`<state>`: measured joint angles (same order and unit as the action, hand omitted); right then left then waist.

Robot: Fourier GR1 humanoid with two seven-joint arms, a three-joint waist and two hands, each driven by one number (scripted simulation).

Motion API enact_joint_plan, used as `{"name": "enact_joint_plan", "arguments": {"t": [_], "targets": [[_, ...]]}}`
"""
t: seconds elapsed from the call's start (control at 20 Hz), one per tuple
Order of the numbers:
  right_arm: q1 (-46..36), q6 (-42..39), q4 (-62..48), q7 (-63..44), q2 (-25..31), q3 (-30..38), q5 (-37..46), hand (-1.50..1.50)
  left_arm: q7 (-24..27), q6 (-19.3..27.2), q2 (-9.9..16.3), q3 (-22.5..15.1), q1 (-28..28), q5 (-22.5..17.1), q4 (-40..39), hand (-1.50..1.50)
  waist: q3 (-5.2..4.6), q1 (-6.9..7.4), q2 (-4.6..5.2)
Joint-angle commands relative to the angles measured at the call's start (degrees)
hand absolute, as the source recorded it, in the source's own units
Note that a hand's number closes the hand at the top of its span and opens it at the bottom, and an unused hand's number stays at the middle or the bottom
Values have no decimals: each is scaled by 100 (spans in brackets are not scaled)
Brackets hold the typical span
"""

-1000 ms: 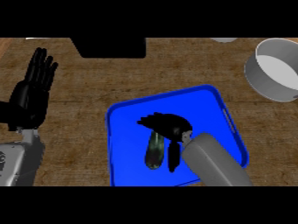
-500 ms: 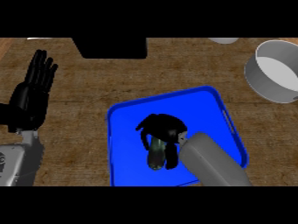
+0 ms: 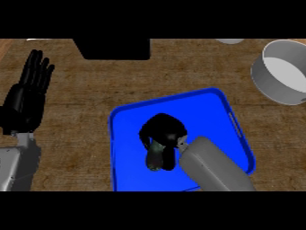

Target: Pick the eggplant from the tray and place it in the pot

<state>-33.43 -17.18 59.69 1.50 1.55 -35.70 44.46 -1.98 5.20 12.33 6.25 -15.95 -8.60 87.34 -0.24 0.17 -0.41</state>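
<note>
A dark eggplant [image 3: 155,158] lies on the blue tray [image 3: 132,123] in the lower middle of the head view. My right hand [image 3: 163,129] sits on top of it, fingers curled down round its upper end, and hides most of it; only the lower end shows. The grey pot [image 3: 284,72] stands at the upper right, apart from the tray, with its handle pointing down and right. My left hand [image 3: 28,96] rests open at the left edge, fingers up.
A black block [image 3: 112,48] sits at the counter's far edge, above the tray. A pale round thing [image 3: 229,41] shows at the far edge left of the pot. Wooden counter surrounds the tray.
My right hand has come down over the eggplant and its fingers have curled round the upper end. The eggplant has shifted slightly left; the tray has stayed in place. The left hand has shifted slightly to the left.
</note>
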Motion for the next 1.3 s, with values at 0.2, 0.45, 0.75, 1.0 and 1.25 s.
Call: {"name": "enact_joint_plan", "arguments": {"t": [0.2,0.45,0.75,1.0,1.25], "targets": [[-1168,1606,-893,-2662,417,2012,485,150,27,-4,-43,-54,-16,17,43,0,8,43,136],[-2180,2704,-1241,-4405,613,2691,1079,150,27,-81,-102,-161,-106,-4,40,0,3,272,161],[-3095,3611,-1979,-6501,848,2592,2507,150,-16,5,-173,-294,-274,136,-2,0,5,359,167],[-3525,3914,-2514,-7460,1194,2530,3495,150,-177,58,-164,-261,-276,115,65,0,15,302,126],[-3624,4059,-2631,-7824,1398,2730,4065,150,166,61,-224,-213,-23,179,-187,0,16,172,108]]}}
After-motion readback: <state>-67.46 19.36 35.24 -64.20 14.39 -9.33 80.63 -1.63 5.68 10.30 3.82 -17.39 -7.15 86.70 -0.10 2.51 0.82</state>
